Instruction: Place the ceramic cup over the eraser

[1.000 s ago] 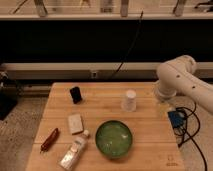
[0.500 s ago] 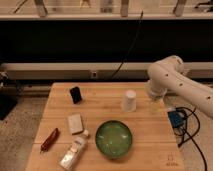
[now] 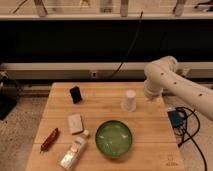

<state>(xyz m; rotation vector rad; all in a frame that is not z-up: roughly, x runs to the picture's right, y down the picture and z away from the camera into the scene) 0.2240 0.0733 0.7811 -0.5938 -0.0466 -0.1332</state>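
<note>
The hand (image 3: pixel 152 104) hangs below the white arm's (image 3: pixel 165 75) wrist, over the right side of the table (image 3: pixel 150 137), just to the right of the cup (image 3: pixel 129 100). Its fingers are spread wide and have nothing between them. Over the last second the arm has swung in from the right edge of the table toward the middle, bringing the hand from well clear of the cup to just beside it. I read that as the approach for the pick-up: the grasp is not yet made, and the cup stands untouched on the wood.

The cup stands on end with its long axis vertical, between the hand and the middle of the table. It looks slightly narrower at the top, but I cannot tell which end is the mouth. The eraser (image 3: pixel 75 94) is well apart from it at the far left of the table, a black block also on end, long axis near vertical. The green bowl (image 3: pixel 114 138) sits nearer the front, between the two.
</note>
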